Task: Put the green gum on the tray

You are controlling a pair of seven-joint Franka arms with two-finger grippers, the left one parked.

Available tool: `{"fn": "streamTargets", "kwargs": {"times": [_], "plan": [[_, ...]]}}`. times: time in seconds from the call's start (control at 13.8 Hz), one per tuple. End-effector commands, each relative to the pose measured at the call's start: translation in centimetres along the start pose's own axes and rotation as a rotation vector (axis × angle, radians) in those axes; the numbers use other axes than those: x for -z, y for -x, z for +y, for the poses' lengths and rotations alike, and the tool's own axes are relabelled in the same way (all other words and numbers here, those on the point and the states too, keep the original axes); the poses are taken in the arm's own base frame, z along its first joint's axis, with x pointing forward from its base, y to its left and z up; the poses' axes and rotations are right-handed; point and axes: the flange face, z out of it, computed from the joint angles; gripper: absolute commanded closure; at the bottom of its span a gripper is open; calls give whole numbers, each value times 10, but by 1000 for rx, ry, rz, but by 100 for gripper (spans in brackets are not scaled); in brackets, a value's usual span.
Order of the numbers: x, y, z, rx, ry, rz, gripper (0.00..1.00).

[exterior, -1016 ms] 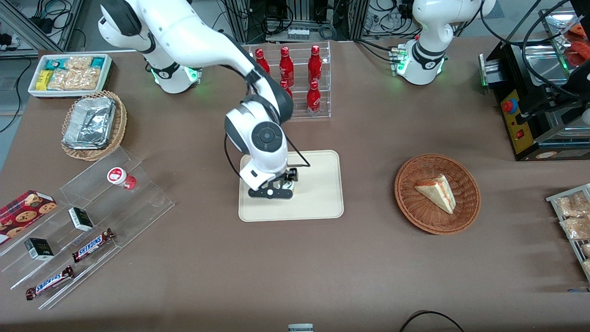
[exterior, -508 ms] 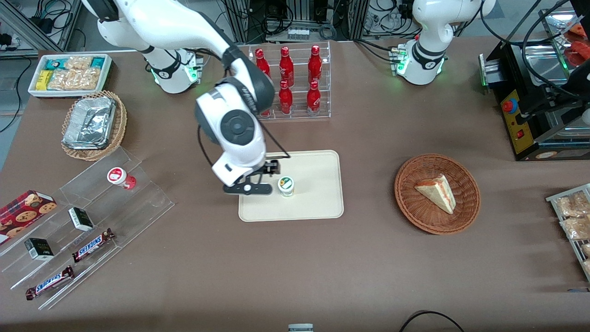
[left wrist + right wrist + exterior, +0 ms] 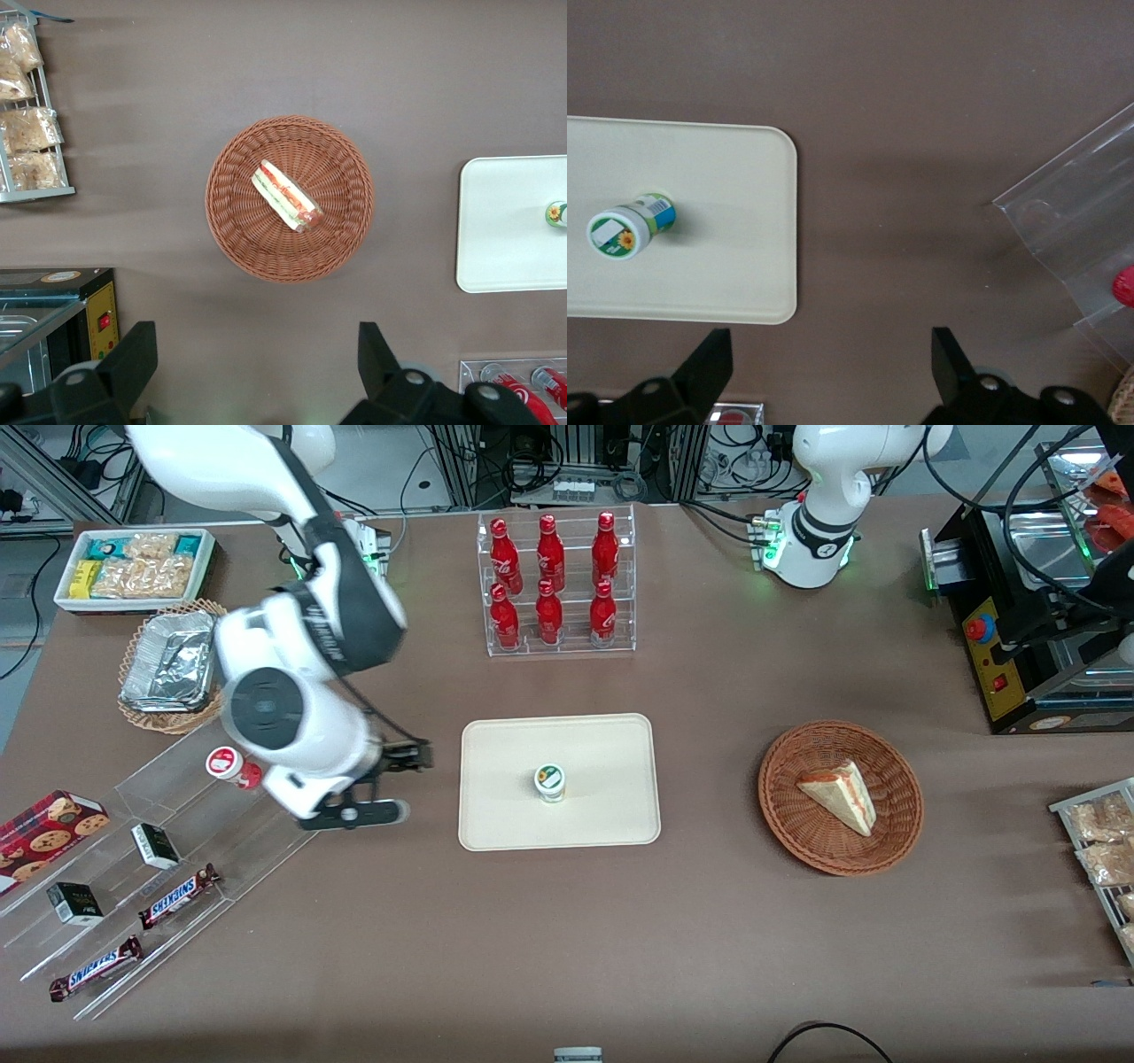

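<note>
The green gum [image 3: 550,780] stands upright near the middle of the cream tray [image 3: 611,819], free of any grip. It also shows in the right wrist view [image 3: 627,228] on the tray [image 3: 735,168], and at the edge of the left wrist view [image 3: 556,213]. My gripper [image 3: 392,784] is open and empty. It hangs above bare table off the tray, between the tray and the clear shelf, toward the working arm's end. In the right wrist view the gripper [image 3: 830,359] has its black fingers [image 3: 713,359] spread wide over brown table.
A red-lidded bottle [image 3: 229,764] sits on a clear stepped shelf [image 3: 177,841] holding candy bars, close beside my arm. A rack of red bottles [image 3: 554,584] stands farther from the camera than the tray. A wicker basket [image 3: 788,815] with a sandwich lies toward the parked arm's end.
My gripper let go of the green gum on the tray, then rose and swung away off the tray toward the clear shelf. The gum stays where it was set.
</note>
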Motion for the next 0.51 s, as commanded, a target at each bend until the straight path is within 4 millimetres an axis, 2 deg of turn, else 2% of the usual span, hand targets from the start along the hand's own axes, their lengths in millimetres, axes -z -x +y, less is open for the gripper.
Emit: {"fn": "streamTargets", "kwargs": {"times": [0.0, 0.22, 0.44], "plan": [[25, 8, 66, 11, -49, -7, 0], [41, 7, 148, 45, -76, 6, 0], [54, 27, 189, 20, -96, 29, 0]]}}
